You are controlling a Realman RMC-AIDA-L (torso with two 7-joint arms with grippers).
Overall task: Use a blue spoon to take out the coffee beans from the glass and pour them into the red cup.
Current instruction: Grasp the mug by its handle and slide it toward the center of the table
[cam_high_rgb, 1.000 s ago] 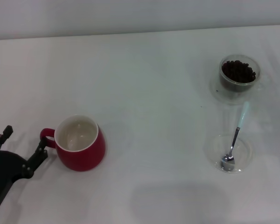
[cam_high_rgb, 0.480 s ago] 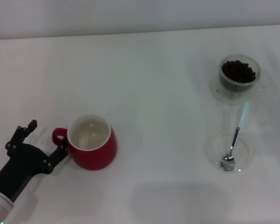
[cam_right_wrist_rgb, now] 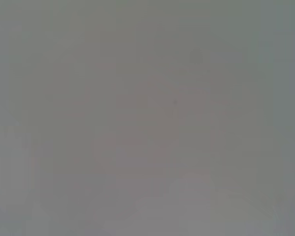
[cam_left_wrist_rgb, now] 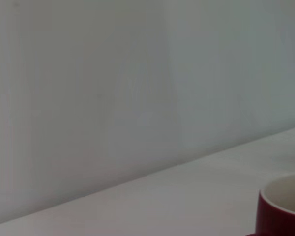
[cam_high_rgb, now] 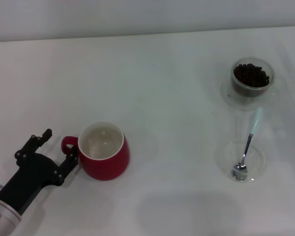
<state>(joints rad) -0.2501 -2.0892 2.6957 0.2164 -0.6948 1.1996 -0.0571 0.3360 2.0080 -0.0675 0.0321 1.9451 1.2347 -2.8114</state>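
At the lower left of the head view the left gripper has its black fingers spread apart, one touching the loop handle of the glossy red cup, seemingly to steady or nudge it. At lower right the blue spoon rests in a shallow clear dish. Farther up, the thick-walled glass holds dark coffee beans. The right gripper is out of sight.

Bare table between red cup and glass
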